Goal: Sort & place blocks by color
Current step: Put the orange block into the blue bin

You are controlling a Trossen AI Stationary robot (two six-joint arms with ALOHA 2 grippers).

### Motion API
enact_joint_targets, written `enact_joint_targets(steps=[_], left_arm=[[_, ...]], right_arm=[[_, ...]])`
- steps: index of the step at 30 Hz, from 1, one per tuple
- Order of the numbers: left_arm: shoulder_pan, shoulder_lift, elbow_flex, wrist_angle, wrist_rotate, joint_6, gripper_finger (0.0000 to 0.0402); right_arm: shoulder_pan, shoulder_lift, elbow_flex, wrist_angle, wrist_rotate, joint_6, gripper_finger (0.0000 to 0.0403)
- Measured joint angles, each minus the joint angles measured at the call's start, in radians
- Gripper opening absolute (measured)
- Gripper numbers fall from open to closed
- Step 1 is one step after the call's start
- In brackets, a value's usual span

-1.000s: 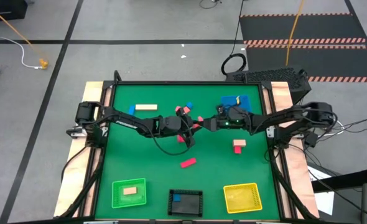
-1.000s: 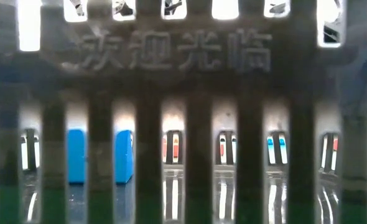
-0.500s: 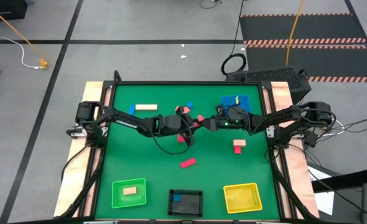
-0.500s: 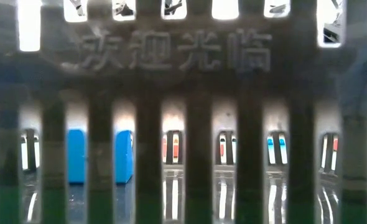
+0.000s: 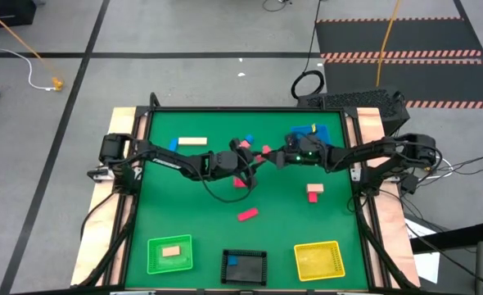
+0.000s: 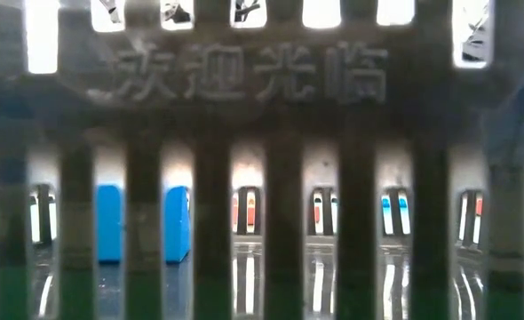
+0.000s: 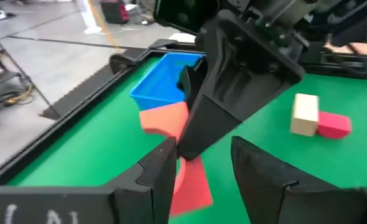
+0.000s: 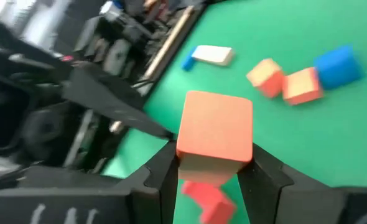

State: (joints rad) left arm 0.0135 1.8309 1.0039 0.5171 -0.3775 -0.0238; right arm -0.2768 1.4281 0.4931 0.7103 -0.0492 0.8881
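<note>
My right gripper [image 5: 271, 155] [image 8: 208, 167] is shut on a red block [image 8: 214, 134] [image 5: 266, 150] above the middle of the green table. My left gripper [image 5: 248, 161] [image 7: 202, 163] faces it from the left with its fingers open on either side of the right gripper's tip, touching nothing that I can see. More red blocks [image 5: 240, 182] [image 5: 247, 215] lie on the mat below and nearer. A tan bar [image 5: 192, 141] and a small blue block [image 5: 173, 145] lie at the far left. A tan and red pair [image 5: 313, 193] lies at the right. My right gripper pinches the red block between its two fingers, on two opposite side faces near the block's middle. The fingers come about level from the table's right. The block stands up past the fingers, lifted clear of the mat.
A flat blue tray [image 5: 330, 131] sits at the far right. Along the near edge stand a green mesh tray [image 5: 154, 264] holding a tan block, a black tray [image 5: 225, 267] holding a blue block, and a yellow tray [image 5: 300, 264]. The black tray's wall [image 6: 280, 178] blocks the low view.
My right gripper has swung a little toward the table's far edge with the red block, which stays clear of the mat. My left arm has kept its place.
</note>
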Motion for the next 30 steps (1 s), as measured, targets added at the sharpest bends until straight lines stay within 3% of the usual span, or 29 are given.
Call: enact_joint_targets(steps=[4, 11, 27, 30], left_arm=[[0.006, 0.000, 0.000, -0.018, -0.066, 0.002, 0.0176], [0.030, 0.000, 0.000, -0.054, -0.076, -0.050, 0.0192], [0.052, 0.000, 0.000, -0.104, -0.077, -0.117, 0.0184], [0.060, 0.000, 0.000, -0.111, -0.078, -0.121, 0.0178]], right_arm=[[-0.039, 0.000, 0.000, -0.094, 0.000, -0.026, 0.0117], [-0.126, -0.049, 0.000, -0.186, -0.004, -0.098, 0.0117], [-0.348, -0.475, 0.001, -0.669, 0.004, -0.245, 0.0117], [-0.365, -0.523, 0.001, -0.775, 0.054, -0.263, 0.0117]])
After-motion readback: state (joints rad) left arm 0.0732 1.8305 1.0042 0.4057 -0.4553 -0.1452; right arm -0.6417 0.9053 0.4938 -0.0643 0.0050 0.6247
